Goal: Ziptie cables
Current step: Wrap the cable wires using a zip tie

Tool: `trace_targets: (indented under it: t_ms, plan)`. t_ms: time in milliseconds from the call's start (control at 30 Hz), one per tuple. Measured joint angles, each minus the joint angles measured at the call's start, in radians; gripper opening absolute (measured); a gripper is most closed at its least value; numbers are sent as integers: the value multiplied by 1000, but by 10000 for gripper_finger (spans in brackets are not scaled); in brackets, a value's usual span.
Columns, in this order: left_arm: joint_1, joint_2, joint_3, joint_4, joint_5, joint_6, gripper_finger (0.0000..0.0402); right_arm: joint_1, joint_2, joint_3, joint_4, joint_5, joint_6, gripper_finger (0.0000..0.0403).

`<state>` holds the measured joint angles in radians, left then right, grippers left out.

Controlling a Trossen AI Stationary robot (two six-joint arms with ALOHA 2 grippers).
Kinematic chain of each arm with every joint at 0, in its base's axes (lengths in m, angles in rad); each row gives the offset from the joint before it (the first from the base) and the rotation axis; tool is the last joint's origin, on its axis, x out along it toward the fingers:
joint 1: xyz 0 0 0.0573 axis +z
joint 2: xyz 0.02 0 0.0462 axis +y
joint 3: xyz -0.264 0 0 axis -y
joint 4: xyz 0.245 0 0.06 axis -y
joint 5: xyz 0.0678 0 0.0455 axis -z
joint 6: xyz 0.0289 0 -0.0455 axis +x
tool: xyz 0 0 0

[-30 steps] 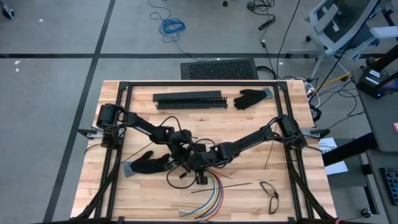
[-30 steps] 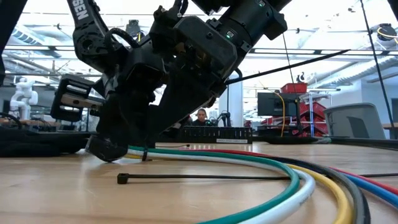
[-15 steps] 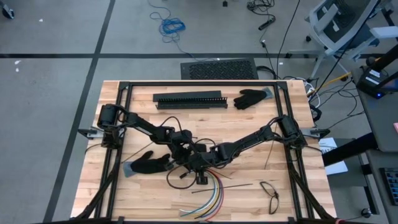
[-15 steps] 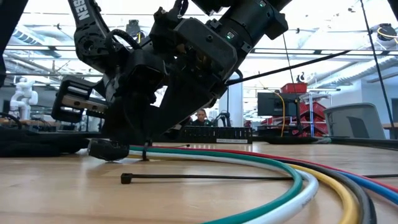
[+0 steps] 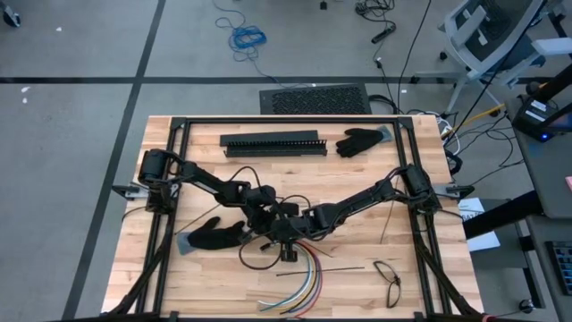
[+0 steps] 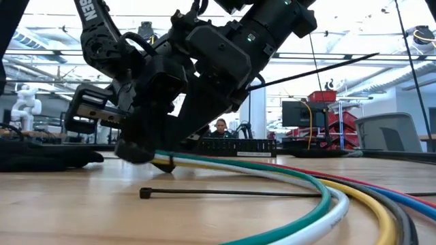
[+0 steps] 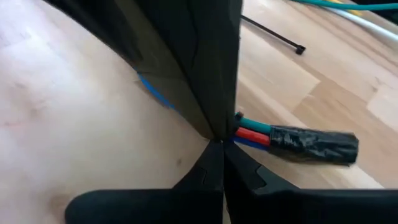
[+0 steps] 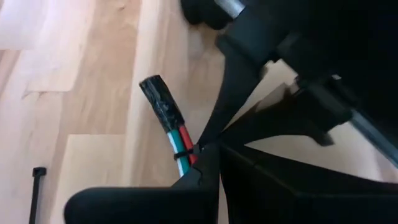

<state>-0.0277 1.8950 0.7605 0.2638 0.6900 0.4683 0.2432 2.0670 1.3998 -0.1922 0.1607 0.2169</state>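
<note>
left gripper [image 5: 271, 229]: fingers pinched together at the cables [image 5: 307, 279], mid-table | right gripper [image 5: 288, 243]: fingers together, pressed to the same bundle right beside it | cables: taped end [image 7: 314, 145] near both grippers, fanning to the front edge | loose zip tie [image 6: 231, 193] just beside | glove [image 5: 212, 236] near left arm

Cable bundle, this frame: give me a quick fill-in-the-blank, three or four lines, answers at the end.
1. The end of the cable bundle is wrapped in black ____.
2. In the high view both claws meet near the table's ____, over the bundle.
3. The left claw is ____.
4. A loose zip tie lies flat on the ____ table.

Answers: tape; middle; shut; wooden
</note>
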Motion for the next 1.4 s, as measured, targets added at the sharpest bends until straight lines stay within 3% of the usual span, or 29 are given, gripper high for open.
trace_targets:
  t_ms: [267, 467, 600, 733, 867, 1067, 1400]
  plan:
    - [-18, 0, 0, -2, -6, 7, 0, -7, -40, 4, -22, 114, -30, 0]
    - [-20, -1, 1, -13, -35, 4, 0, -11, -48, 3, -28, 95, -16, 0]
    - [19, -37, 3, -105, -29, 2, 0, -7, -48, 3, -28, 80, 7, 0]
    - [87, -103, 3, -328, -27, 59, 0, -4, -54, 5, -30, 63, 24, 0]
    - [155, -154, 2, -501, -80, 120, 0, -3, -52, 4, -62, 57, 38, 0]
    - [227, -246, -5, -540, -202, 169, 0, -4, -52, 5, -70, 38, 55, 0]
    - [208, -401, -5, -670, -341, 167, 0, -22, -43, 9, -95, 64, 125, 0]
